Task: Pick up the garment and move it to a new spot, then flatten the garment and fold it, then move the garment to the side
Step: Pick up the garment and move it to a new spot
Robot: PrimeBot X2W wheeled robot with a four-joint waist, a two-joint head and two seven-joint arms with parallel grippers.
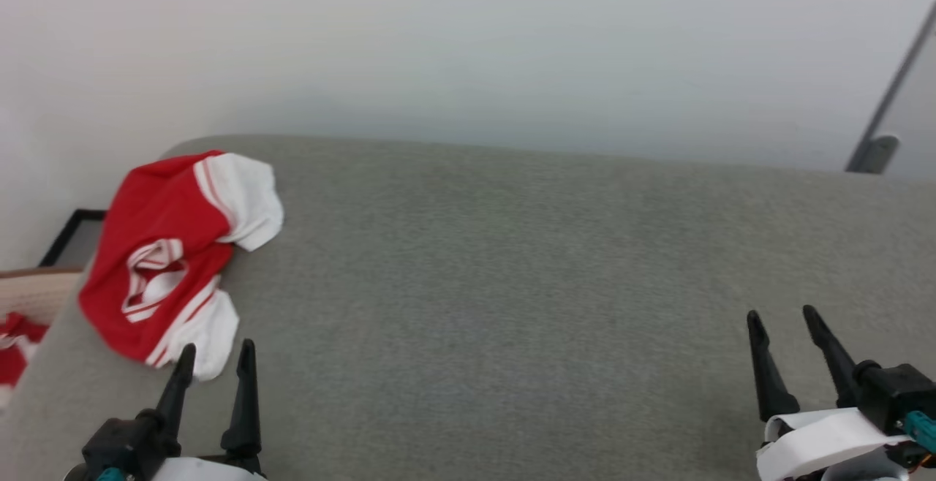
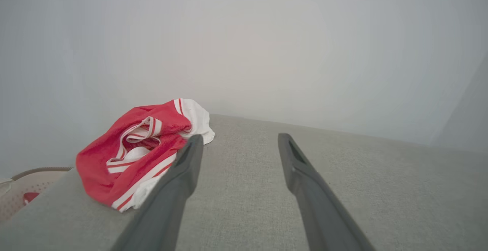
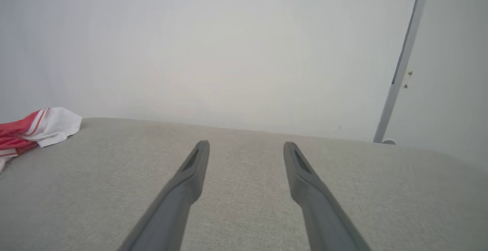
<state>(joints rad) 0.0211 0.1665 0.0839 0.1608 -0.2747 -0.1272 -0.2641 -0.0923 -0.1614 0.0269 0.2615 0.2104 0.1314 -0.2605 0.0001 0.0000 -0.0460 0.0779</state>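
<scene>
The garment (image 1: 164, 240), a red T-shirt with white striped sleeves, lies crumpled at the far left of the grey fabric surface (image 1: 512, 283), hanging a little over its left edge. The left wrist view has the garment (image 2: 133, 152) just left of and beyond my left finger. My left gripper (image 1: 216, 360) stands open just in front of the shirt's near white sleeve, holding nothing. At the lower right my right gripper (image 1: 786, 324) is open and empty too, far from the shirt. From the right wrist, the garment (image 3: 38, 129) peeks in at the left edge.
A pale basket (image 2: 26, 190) with some red-and-white cloth (image 1: 14, 349) sits below the surface's left edge. A white wall runs behind the surface. A grey pole (image 3: 400, 64) stands at the far right. A dark frame (image 1: 73, 236) lies on the floor at left.
</scene>
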